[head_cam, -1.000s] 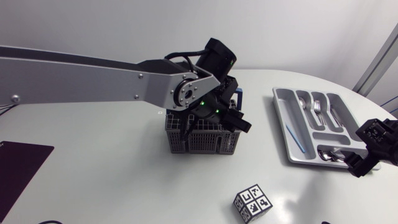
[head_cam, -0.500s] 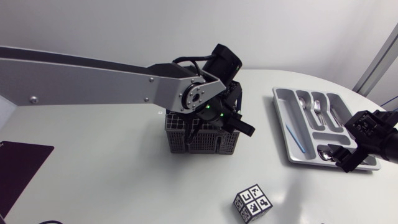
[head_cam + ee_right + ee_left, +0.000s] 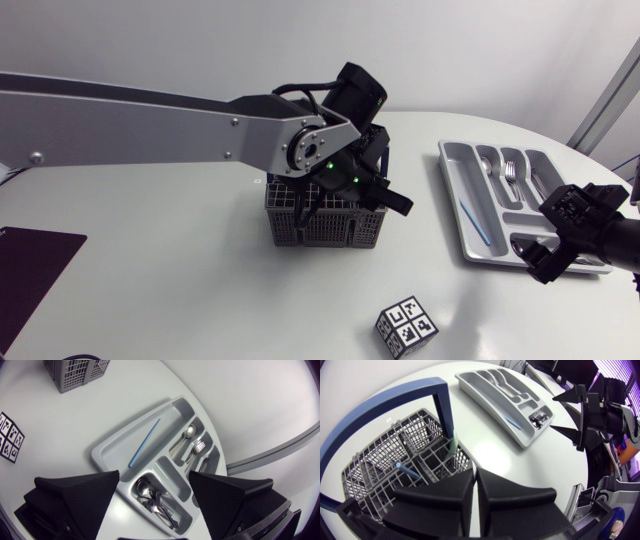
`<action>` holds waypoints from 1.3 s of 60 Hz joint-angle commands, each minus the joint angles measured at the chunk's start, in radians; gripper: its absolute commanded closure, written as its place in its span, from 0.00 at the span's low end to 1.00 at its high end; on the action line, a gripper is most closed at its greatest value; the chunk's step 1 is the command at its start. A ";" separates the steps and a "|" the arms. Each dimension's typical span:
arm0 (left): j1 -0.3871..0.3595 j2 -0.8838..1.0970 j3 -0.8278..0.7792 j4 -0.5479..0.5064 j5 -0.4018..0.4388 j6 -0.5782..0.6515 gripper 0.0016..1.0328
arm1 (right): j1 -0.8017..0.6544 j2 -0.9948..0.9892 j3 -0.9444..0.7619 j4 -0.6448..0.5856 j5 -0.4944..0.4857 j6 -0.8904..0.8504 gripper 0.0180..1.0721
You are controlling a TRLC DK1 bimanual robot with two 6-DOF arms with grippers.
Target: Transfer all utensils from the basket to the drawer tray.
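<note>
- Head view: the left arm (image 3: 180,125) reaches over the grey basket (image 3: 325,228) at mid-table. The right gripper (image 3: 552,238) hangs over the near end of the grey tray (image 3: 452,178). A patterned cube (image 3: 407,326) sits near the front edge.
- Left wrist view: the left gripper (image 3: 474,480) has its fingers pressed together, just above the basket. The basket holds a blue stick (image 3: 408,471) and a green handle (image 3: 452,446).
- Right wrist view: the right gripper's fingers are spread wide above the tray. The tray holds a blue straw (image 3: 144,443), a spoon (image 3: 189,431), a fork (image 3: 199,447) and heaped cutlery (image 3: 152,497).
</note>
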 commanded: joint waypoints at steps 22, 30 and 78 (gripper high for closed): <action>0.085 -0.042 -0.011 -0.011 0.166 -0.093 0.97 | 0.077 -0.020 -0.033 -0.014 0.047 0.057 0.05; 0.105 -0.045 -0.019 -0.011 0.251 -0.101 0.97 | 0.080 -0.022 -0.036 -0.014 0.050 0.057 0.05; 0.096 -0.149 -0.011 -0.005 0.286 -0.072 0.97 | 0.493 -0.091 0.124 -0.238 0.108 0.324 0.05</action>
